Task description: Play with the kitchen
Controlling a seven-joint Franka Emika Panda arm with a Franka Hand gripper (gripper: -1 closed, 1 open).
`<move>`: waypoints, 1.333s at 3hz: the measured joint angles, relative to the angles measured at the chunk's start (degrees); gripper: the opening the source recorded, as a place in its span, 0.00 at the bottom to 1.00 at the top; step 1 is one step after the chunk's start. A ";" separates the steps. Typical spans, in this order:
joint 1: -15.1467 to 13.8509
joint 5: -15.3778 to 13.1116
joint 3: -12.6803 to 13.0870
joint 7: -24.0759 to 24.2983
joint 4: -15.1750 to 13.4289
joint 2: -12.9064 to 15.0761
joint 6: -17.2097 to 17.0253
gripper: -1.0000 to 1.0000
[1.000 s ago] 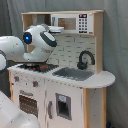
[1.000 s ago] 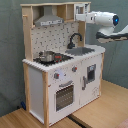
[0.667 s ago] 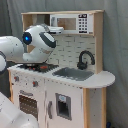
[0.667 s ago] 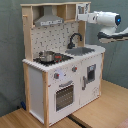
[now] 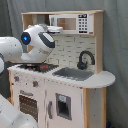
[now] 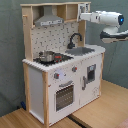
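Note:
The kitchen (image 5: 65,95) (image 6: 55,75) is white and light wood, with an oven door (image 6: 65,95), knobs (image 6: 57,76), a black faucet (image 5: 85,59) (image 6: 75,39), a grey sink (image 5: 75,73) and a pot (image 6: 47,56) on the stovetop. A hood (image 6: 47,20) hangs over the stove. The small microwave (image 5: 75,22) sits on the top shelf. My gripper (image 6: 83,16) (image 5: 54,29) is held up at the microwave's end of that shelf, right by the microwave's side.
The white arm (image 6: 107,19) reaches in level from the second exterior view's right, above the sink counter. In the first exterior view its bulky joint (image 5: 39,41) hangs over the stovetop. A wooden tabletop (image 6: 100,107) carries the kitchen. A grey curtain (image 5: 117,45) hangs behind.
The arm has edged a little away from the microwave shelf. Nothing on the kitchen has moved.

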 joint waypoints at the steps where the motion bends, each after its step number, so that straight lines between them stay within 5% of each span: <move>1: 0.10 0.00 -0.01 0.00 0.33 -0.12 0.01 1.00; 3: 1.81 0.76 0.36 1.60 7.98 -6.34 -1.66 1.00; 4: -0.75 1.93 3.93 4.69 10.64 -7.35 -2.25 1.00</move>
